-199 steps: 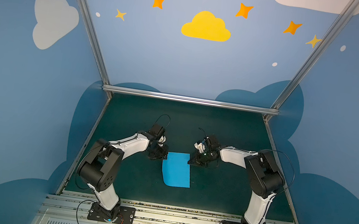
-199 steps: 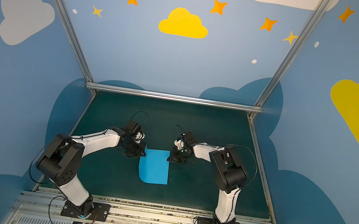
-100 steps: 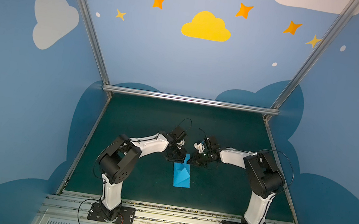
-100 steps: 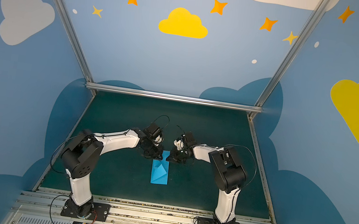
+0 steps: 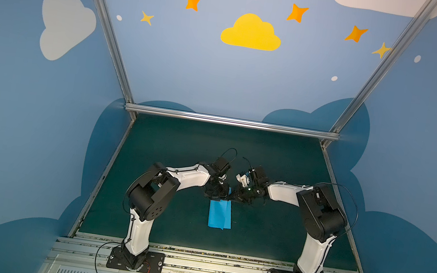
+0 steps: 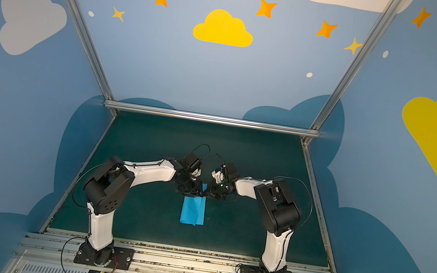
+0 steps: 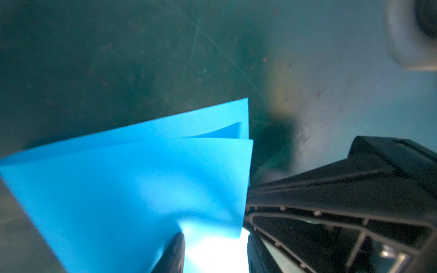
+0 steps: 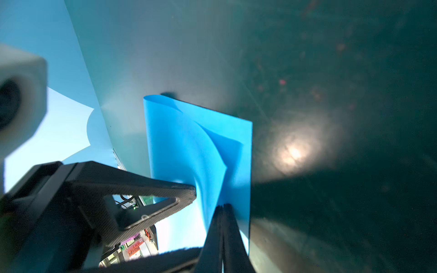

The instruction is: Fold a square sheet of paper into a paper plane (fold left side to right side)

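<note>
The square sheet of paper (image 5: 219,214) (image 6: 193,210) lies on the green mat folded in half into a narrow sky-blue strip, its upper layer bulging loosely (image 8: 189,141). Both grippers meet at its far end. My left gripper (image 5: 217,192) (image 6: 192,188) hovers over the far edge with jaws apart, and the upper layer (image 7: 142,189) runs loose between its fingers (image 7: 172,253). My right gripper (image 5: 234,197) (image 6: 211,192) is shut (image 8: 222,209) on the sheet's far right edge. No paper plane shape shows.
The dark green mat (image 5: 270,231) is bounded by a metal rail at the back (image 5: 231,121) and slanted rails at both sides. The arm bases stand on the front metal plate (image 5: 216,270). Painted blue walls enclose the cell.
My left gripper carried the sheet's left edge across to the right, folding the flat sheet into a narrow strip, then opened its jaws. The right gripper stayed put, shut.
</note>
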Controlling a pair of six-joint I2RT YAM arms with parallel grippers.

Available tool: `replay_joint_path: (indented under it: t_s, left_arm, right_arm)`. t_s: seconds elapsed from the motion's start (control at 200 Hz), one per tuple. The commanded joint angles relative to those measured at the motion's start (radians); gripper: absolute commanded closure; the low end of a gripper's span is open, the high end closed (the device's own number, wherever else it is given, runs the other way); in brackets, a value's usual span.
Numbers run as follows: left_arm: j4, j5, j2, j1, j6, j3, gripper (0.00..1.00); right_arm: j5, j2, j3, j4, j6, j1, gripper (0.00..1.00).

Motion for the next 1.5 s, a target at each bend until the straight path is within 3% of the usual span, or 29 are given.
replay_joint_path:
  t_s: [0.0, 0.34, 0.856, 1.261, 1.497]
  left_arm:
    - [0.003, -0.019, 0.010, -0.005, 0.000, -0.012, 0.51]
    - [0.019, -0.015, 0.005, -0.004, 0.003, -0.020, 0.50]
    - [0.027, 0.012, 0.001, -0.005, 0.011, -0.014, 0.50]
    - [0.025, 0.029, -0.003, -0.004, 0.025, -0.007, 0.50]
    - [-0.025, 0.093, -0.132, 0.011, 0.058, 0.003, 0.42]
  right_arm:
    - [0.014, -0.020, -0.029, -0.046, 0.011, 0.012, 1.00]
    - [-0.019, -0.160, -0.047, -0.050, 0.025, -0.088, 1.00]
    - [-0.099, 0.070, 0.152, -0.050, 0.042, -0.056, 1.00]
    - [-0.073, 0.140, 0.160, -0.080, 0.037, -0.041, 1.00]
    - [-0.059, 0.146, 0.140, -0.073, 0.039, -0.047, 1.00]
